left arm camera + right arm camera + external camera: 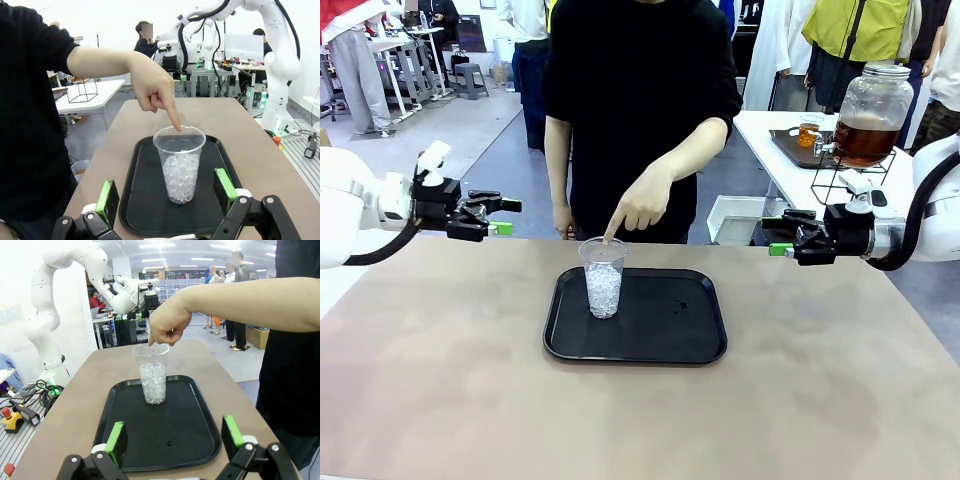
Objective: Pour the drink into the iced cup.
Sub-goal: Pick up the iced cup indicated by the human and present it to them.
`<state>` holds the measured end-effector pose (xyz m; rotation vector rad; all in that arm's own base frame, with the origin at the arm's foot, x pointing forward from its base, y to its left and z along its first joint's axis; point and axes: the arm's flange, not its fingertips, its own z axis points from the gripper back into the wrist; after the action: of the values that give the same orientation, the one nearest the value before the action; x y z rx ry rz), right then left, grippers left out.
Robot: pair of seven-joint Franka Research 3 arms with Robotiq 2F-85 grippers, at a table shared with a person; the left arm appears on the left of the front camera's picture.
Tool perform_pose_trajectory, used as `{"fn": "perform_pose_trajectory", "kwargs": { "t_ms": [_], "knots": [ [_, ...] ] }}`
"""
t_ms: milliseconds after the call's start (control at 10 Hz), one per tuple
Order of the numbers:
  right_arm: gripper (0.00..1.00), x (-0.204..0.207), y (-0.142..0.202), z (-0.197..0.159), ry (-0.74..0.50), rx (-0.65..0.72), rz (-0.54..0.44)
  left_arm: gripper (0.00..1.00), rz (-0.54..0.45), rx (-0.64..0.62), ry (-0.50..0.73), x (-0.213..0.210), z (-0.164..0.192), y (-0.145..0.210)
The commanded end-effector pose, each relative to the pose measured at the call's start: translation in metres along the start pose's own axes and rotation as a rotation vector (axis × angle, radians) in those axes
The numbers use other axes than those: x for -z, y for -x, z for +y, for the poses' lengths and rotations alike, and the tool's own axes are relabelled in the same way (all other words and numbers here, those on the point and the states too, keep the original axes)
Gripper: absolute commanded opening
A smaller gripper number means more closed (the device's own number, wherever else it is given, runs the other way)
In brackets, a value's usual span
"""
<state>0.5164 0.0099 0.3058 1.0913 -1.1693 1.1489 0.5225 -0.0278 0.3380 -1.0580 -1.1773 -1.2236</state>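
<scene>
The drink, amber-brown, sits in a clear glass dispenser jar on a wire stand at the far right. The iced cup stands upright on a black tray on the table. A person's hand points at its rim, perhaps touching it. The left end effector and right end effector hover open and empty on either side.
</scene>
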Motion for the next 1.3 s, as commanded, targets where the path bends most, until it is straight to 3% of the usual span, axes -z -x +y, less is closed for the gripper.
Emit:
{"fn": "perform_pose_trajectory", "kwargs": {
  "t_ms": [0,500,1200],
  "knots": [
    [1.00,0.002,-0.004,-0.003,-0.010,0.006,0.007,1.00,-0.024,0.056,-0.029,0.015,-0.006,0.016],
    [1.00,0.002,-0.004,-0.003,-0.010,0.006,0.007,1.00,-0.038,0.078,-0.096,0.048,-0.014,0.054],
    [1.00,0.002,-0.004,-0.003,-0.010,0.006,0.007,1.00,-0.008,0.006,-0.017,0.086,-0.023,0.090]
  ]
}}
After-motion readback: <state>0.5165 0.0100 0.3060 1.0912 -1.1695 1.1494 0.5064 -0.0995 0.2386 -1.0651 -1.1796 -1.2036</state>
